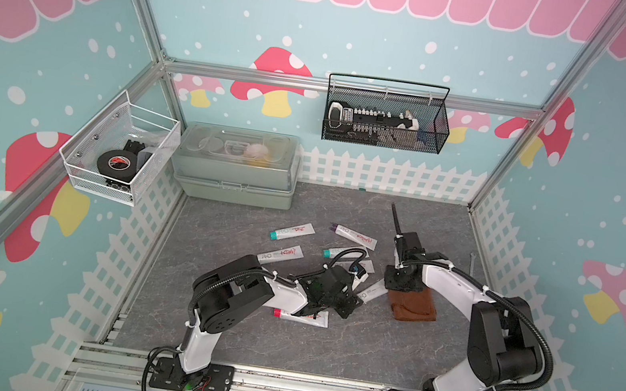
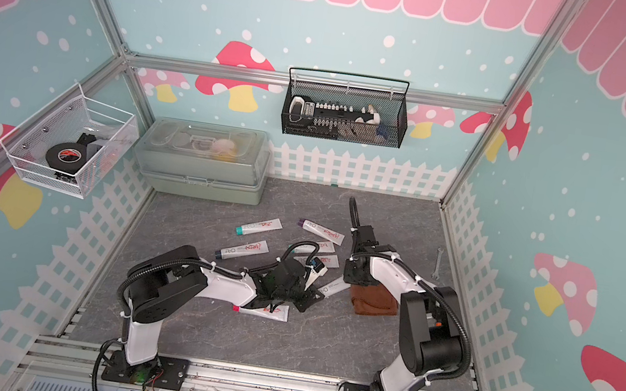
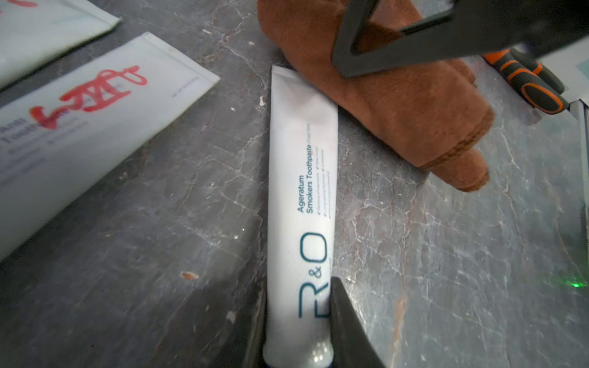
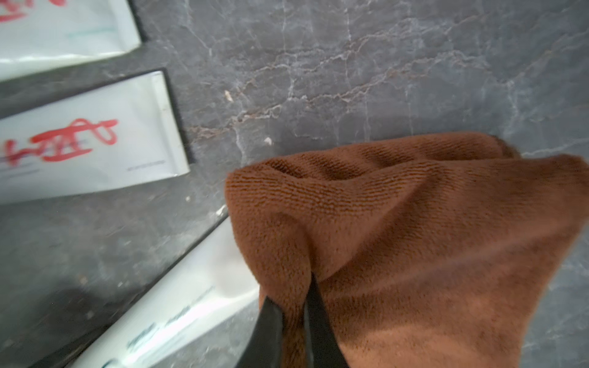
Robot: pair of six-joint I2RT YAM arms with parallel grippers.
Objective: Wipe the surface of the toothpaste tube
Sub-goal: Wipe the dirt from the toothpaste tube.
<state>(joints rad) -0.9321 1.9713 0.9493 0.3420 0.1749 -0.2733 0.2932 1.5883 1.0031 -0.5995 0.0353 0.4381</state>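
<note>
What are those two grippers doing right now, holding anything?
Left gripper: closed on the toothpaste tube.
Right gripper: closed on the brown cloth.

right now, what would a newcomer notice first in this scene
The brown cloth, pinched by the right end effector, overlaps the flat end of a clean white toothpaste tube that the left end effector clamps at its cap end. Around them, mid-table, lie tubes scrawled in red.
</note>
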